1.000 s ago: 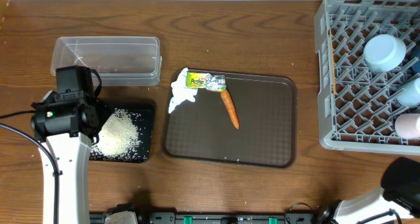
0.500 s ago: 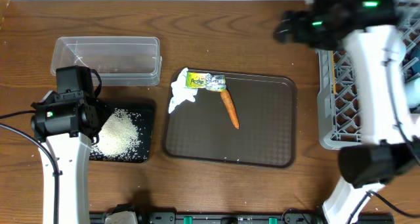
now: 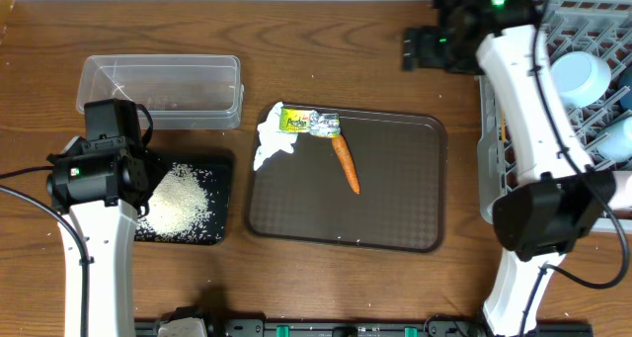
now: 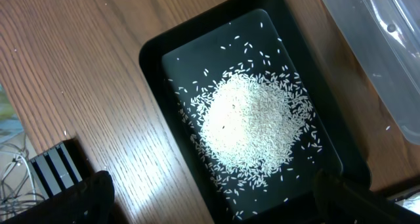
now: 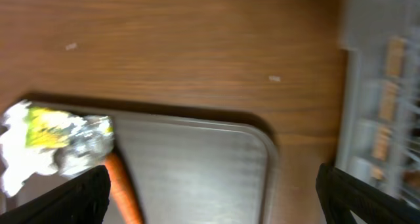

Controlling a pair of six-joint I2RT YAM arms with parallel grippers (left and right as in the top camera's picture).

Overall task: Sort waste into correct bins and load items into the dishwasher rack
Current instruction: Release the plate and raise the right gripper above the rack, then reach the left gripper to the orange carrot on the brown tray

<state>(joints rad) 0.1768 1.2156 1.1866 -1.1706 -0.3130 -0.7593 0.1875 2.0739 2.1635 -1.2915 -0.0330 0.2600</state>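
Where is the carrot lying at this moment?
In the overhead view the carrot lies on the brown tray, left of its centre. Its top end sits right beside the printed wrapper at the tray's upper left corner.

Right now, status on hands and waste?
Left hand open over rice in black tray. Right hand open. Carrot on brown tray; wrapper, tissue at its corner. Nothing blocking.

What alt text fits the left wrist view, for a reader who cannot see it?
White rice grains lie piled in a shallow black tray on a wooden table, seen from above past the open left gripper. A clear plastic tub shows at upper right.
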